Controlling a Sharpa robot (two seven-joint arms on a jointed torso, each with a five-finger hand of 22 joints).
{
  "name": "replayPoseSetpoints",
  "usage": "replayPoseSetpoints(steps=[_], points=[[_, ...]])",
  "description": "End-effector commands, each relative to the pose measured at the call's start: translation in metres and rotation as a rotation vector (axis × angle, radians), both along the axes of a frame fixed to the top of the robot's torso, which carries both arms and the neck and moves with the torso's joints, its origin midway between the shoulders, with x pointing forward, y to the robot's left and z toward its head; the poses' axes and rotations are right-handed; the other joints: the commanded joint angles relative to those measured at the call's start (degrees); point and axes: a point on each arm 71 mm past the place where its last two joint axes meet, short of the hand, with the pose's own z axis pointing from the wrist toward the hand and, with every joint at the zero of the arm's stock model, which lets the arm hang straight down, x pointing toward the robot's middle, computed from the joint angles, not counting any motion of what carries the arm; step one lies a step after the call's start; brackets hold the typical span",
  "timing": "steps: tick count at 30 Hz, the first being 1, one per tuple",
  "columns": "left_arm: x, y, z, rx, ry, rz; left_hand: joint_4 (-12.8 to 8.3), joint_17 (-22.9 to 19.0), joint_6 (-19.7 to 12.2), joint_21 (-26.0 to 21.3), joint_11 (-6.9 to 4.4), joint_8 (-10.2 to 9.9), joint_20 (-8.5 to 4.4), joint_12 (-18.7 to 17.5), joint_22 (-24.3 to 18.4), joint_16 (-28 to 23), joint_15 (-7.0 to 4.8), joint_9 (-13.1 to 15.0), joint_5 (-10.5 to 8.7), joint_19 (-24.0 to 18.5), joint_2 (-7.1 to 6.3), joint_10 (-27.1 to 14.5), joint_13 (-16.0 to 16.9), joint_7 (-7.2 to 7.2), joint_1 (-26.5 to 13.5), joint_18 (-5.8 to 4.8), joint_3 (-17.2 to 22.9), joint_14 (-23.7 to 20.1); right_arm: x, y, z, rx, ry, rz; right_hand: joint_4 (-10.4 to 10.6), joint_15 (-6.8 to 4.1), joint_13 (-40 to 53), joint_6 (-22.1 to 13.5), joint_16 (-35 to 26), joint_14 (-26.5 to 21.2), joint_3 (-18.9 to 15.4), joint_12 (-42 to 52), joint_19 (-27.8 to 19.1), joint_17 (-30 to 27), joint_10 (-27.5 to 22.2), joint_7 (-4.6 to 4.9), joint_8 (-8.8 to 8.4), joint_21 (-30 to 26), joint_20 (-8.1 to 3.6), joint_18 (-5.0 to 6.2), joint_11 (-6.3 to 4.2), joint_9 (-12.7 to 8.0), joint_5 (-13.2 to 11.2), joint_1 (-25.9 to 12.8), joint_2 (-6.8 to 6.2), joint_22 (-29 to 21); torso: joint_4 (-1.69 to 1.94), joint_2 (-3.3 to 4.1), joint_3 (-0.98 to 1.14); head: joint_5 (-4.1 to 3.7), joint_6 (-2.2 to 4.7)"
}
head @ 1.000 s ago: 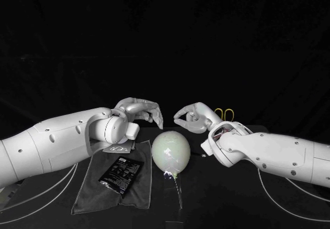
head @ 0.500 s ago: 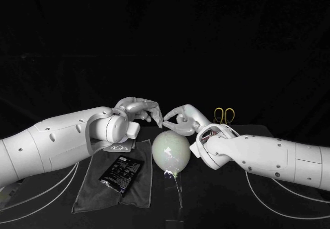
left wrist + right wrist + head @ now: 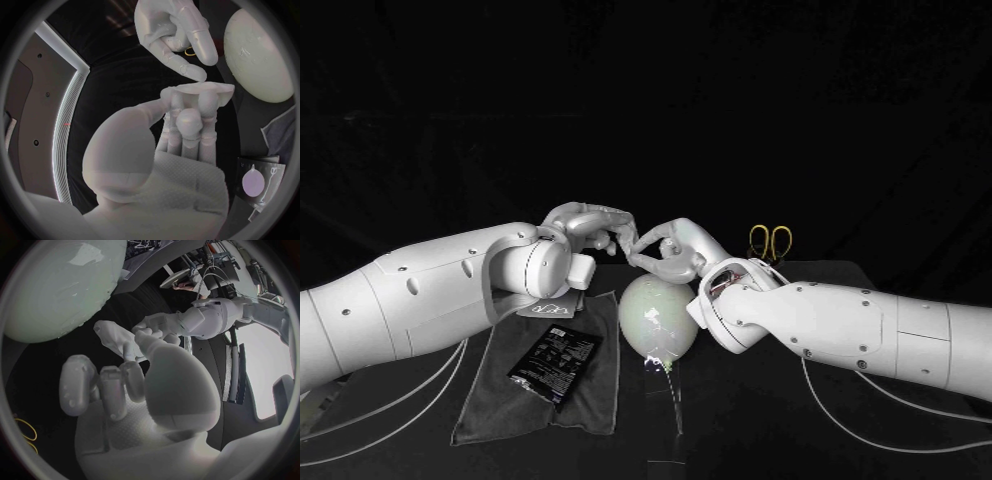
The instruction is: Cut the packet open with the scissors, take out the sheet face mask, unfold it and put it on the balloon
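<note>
As my curled left hand (image 3: 596, 228) and right hand (image 3: 668, 250) touch fingertips at frame centre above the balloon (image 3: 658, 318), I cannot tell if they pinch anything; the packet (image 3: 553, 357) lies lower left on a grey cloth (image 3: 488, 400).

A grey cloth (image 3: 531, 425) lies spread flat on the black surface (image 3: 762, 430), out toward 8 o'clock from the surface's middle. It is a long rectangle, its length running from 12 to 6 o'clock, with slightly uneven edges and a soft fold line along its 3 o'clock side. At the cloth's 11 o'clock corner sits a small pale card (image 3: 545, 309), a little tilted, with a thin line drawing on it; whether it rests on the cloth or just beside it I cannot tell. The left wrist view shows what looks like the same card (image 3: 256, 182), with a round purple mark.
</note>
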Motion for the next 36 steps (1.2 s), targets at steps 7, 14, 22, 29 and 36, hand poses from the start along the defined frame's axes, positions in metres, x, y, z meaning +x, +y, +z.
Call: replayPoseSetpoints(steps=[7, 14, 22, 29, 36], points=[[0.000, -0.003, 0.002, -0.008, -0.006, 0.000, 0.0, 1.0, -0.1, 0.8, 0.15, 0.2, 0.01, -0.2, 1.0, 0.9, -0.60, 1.7, 0.19, 0.7, 0.58, 0.4, 0.1, -0.19, 0.2, -0.59, 0.4, 1.3, 0.004, 0.003, -0.003, -0.040, 0.011, -0.001, 0.5, 0.64, 5.5, -0.2, 0.1, 5.4, -1.5, -0.1, 0.0, 13.1, -0.1, 0.62, -0.76, -0.3, 0.35, -0.28, 0.49, -0.4, -0.3, -1.4, -0.54, 10.8, -0.05, -0.01, 0.01, -0.01, 0.01], [0.000, -0.003, 0.002, -0.006, -0.011, 0.011, 0.0, 1.5, -0.1, 1.4, 0.13, 0.2, -0.01, -0.2, 1.7, 1.4, -0.62, 1.8, 0.19, 1.1, 0.55, 0.4, 0.1, -0.19, 0.2, -0.70, 0.5, 1.4, 0.005, 0.004, -0.004, -0.056, 0.025, -0.006, 1.0, 0.69, 5.6, 0.2, 0.1, 5.3, -2.2, -0.1, -0.1, 13.1, -0.1, 0.56, -0.66, -0.2, 0.43, -0.27, 0.48, -0.4, -0.5, -1.8, -0.61, 10.8, -0.02, -0.03, 0.03, 0.01, 0.00], [0.000, -0.004, 0.002, -0.006, -0.011, 0.014, 0.0, 1.9, -0.1, 1.8, 0.12, 0.3, -0.02, -0.2, 2.3, 1.7, -0.63, 1.8, 0.19, 1.4, 0.56, 0.4, 0.1, -0.20, 0.2, -0.78, 0.6, 1.5, 0.007, 0.002, -0.004, -0.052, 0.012, -0.040, 1.3, 0.78, 5.1, -0.5, -0.1, 5.2, -2.9, -0.6, -0.6, 12.8, -0.6, 0.74, -1.15, -1.1, 0.53, -0.07, 0.62, -0.7, -0.5, -2.0, -0.76, 10.6, -0.01, -0.01, 0.03, -0.06, 0.16], [-0.001, -0.004, 0.002, -0.003, -0.008, 0.018, 0.0, 2.1, -0.1, 2.0, 0.12, 0.3, -0.03, -0.2, 2.6, 1.9, -0.64, 1.8, 0.19, 1.5, 0.56, 0.5, 0.1, -0.21, 0.1, -0.82, 0.6, 1.6, 0.008, 0.006, -0.003, -0.043, -0.001, -0.052, 1.3, 0.82, 5.1, -0.6, -0.1, 5.1, -3.0, -0.7, -0.7, 12.7, -0.7, 0.79, -1.25, -1.2, 0.56, -0.03, 0.67, -0.8, -0.5, -1.9, -0.78, 10.5, -0.01, 0.00, 0.04, -0.14, 0.18], [-0.002, -0.006, 0.002, 0.002, -0.005, 0.031, 0.0, 2.1, -0.1, 2.1, 0.10, 0.3, -0.04, -0.2, 2.8, 2.0, -0.65, 1.9, 0.19, 1.6, 0.59, 0.5, 0.2, -0.22, 0.1, -0.84, 0.7, 1.6, 0.011, 0.009, -0.003, -0.029, -0.009, -0.071, 1.3, 0.83, 5.1, -0.6, -0.1, 5.2, -3.1, -0.6, -0.6, 12.8, -0.7, 0.80, -1.25, -1.1, 0.57, -0.06, 0.67, -0.8, -0.5, -1.9, -0.76, 10.6, -0.03, -0.02, 0.02, -0.27, 0.21]])
